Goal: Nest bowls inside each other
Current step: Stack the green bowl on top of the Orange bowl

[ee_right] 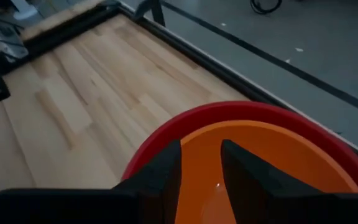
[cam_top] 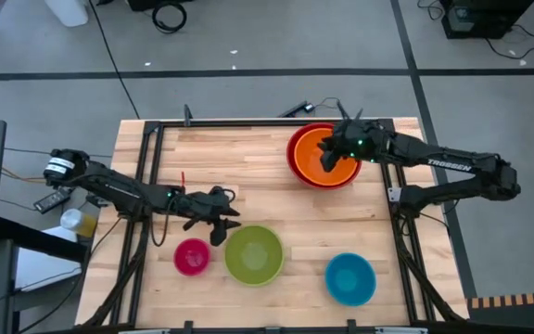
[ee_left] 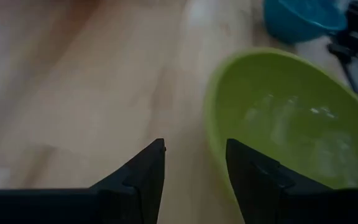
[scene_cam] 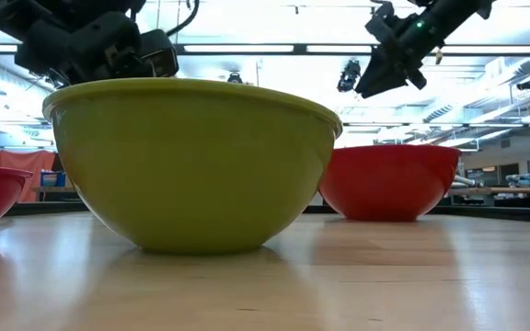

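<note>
An orange bowl (cam_top: pixel 315 147) sits nested in a red bowl (cam_top: pixel 295 160) at the table's far right. My right gripper (cam_top: pixel 330 160) hangs open above them, over the orange bowl (ee_right: pixel 278 155), clear of the red bowl (scene_cam: pixel 389 179) in the low view. A green bowl (cam_top: pixel 253 255) stands on its base near the front edge, between a small pink bowl (cam_top: pixel 191 256) and a blue bowl (cam_top: pixel 350 278). My left gripper (cam_top: pixel 224 227) is open just to the far left of the green bowl's rim (ee_left: pixel 213 124), above the wood, with nothing between its fingers.
Black frame rails (cam_top: pixel 151 139) run along the table's far edge and both sides. Bare wood (cam_top: pixel 239 167) lies between the red bowl and the front row of bowls. A bottle (cam_top: pixel 74 221) stands off the table's left side.
</note>
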